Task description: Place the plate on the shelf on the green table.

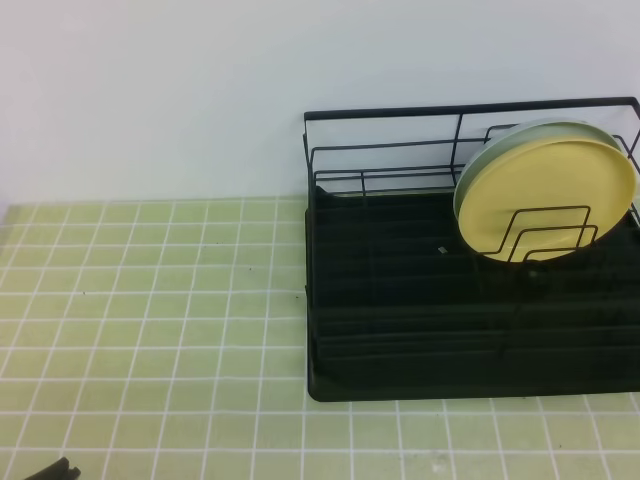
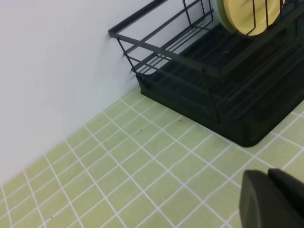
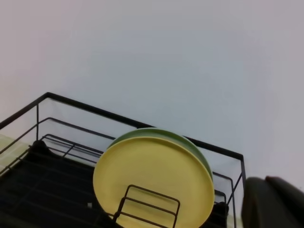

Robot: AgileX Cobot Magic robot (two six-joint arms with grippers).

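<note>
Where the green table (image 1: 150,300) spreads across the left of the high view, nothing of the task lies on it; only a dark sliver of the left tool (image 1: 50,470) pokes in at the bottom edge. Its own wrist view shows it as a black block low at the right, hanging over the tiles with its jaws together and holding nothing. To the right stands the shelf (image 1: 420,330), its ribbed tray resting on the tiles and its back rails close to the white wall. Further right, the plate (image 1: 555,200) stands on edge in the rack, tilted back against a pale blue-green plate (image 1: 500,150) behind it, with wire plate-holder loops (image 1: 545,235) crossing its lower face.

By its look the plate is stiff, light and matte, so I judge it less slippery than glazed ware, though thin enough to chip if knocked on the rails. Its raised rim at the upper edge, clear of the loops, seems the best place to pinch it.

The right tool (image 3: 273,204) appears only as a dark corner in its wrist view, jaws together and empty, near the rack's right end. Its fingertips are cut off, so their gap cannot be read directly. The plate's bottom edge is lost against the black tray, the rear plate is mostly hidden, and the rack's right side runs out of the high view.
</note>
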